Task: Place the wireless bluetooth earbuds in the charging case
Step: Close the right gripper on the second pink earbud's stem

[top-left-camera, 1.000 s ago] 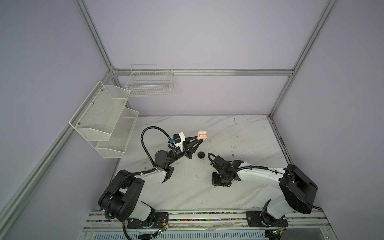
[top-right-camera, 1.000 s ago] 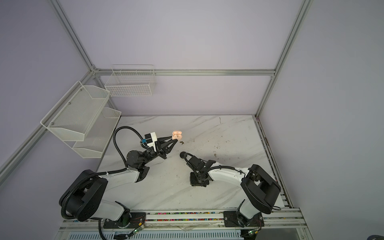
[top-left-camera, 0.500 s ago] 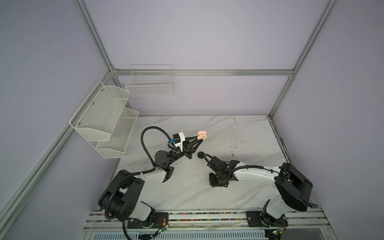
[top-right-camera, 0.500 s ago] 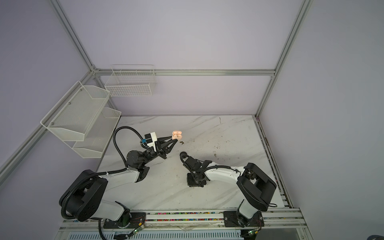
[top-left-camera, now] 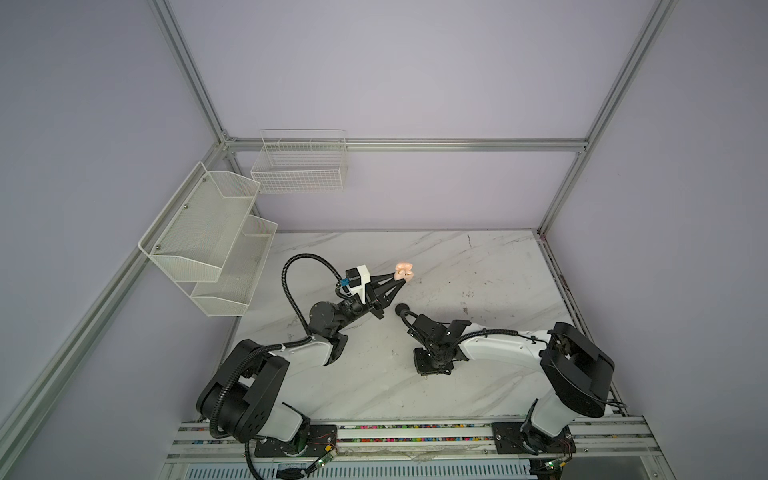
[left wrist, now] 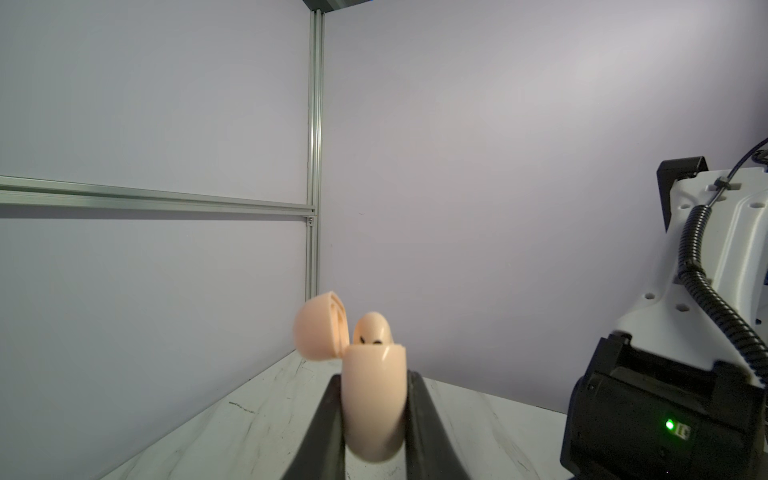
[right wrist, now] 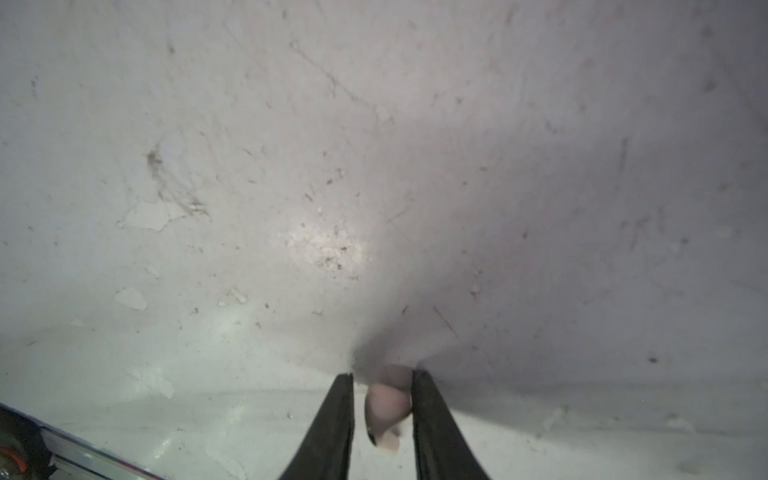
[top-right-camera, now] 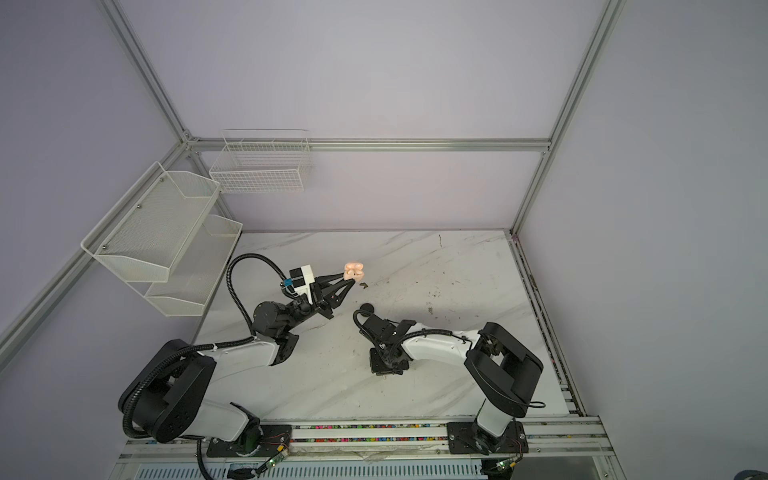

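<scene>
L gripper (left wrist: 374, 380) clamps pink case (left wrist: 374, 409) w/ lid (left wrist: 313, 328) open so I can load it, R gripper (right wrist: 382, 374) straddles pink earbud (right wrist: 388, 404), grip unclear

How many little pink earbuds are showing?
2. The seated earbud sits in the open pink case clamped by the left gripper; the loose earbud lies between the jaws of the right gripper. More may be hidden.

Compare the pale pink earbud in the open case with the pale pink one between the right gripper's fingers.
The seated earbud stands in the open pale pink charging case, only its rounded top showing; the loose earbud lies on the white marble table. Its case is clamped in the left gripper; the loose one sits between the fingers of the right gripper, a gap on one side, not yet gripped. Both are pale pink.
</scene>
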{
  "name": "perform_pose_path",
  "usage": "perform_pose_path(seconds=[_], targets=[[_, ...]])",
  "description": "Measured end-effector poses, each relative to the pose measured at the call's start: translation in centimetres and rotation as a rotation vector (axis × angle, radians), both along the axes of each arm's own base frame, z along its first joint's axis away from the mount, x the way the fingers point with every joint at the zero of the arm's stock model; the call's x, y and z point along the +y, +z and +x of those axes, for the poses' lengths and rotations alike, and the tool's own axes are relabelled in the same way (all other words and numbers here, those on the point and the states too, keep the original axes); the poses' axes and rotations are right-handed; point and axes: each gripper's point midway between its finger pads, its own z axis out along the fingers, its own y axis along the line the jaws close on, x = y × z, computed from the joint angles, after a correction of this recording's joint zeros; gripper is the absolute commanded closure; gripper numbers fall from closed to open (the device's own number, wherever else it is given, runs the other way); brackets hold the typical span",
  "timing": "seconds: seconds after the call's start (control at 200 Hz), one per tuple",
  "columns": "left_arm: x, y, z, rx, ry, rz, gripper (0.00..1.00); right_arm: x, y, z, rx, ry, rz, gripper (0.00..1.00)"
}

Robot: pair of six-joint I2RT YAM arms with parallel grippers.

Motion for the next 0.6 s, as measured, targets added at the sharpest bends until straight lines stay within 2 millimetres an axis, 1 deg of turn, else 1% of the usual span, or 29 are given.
perform_pose_path(seconds=[0.23,0.47,0.6], targets=[[0.03,-0.03,0.04,0.002,0.003,-0.001,1.0,-0.1,-0.01,0.29,-0.013,0.007,-0.026,0.73],[0.15,-0.16,0.14,0.009,0.012,-0.003,1.0,-0.25,-0.06,0.05,-0.023,0.023,-0.055,0.73],[0.56,0.69,-0.53,-0.012,0.015,-0.017,1.0,-0.19,-0.02,0.0,-0.03,0.031,-0.07,0.72]])
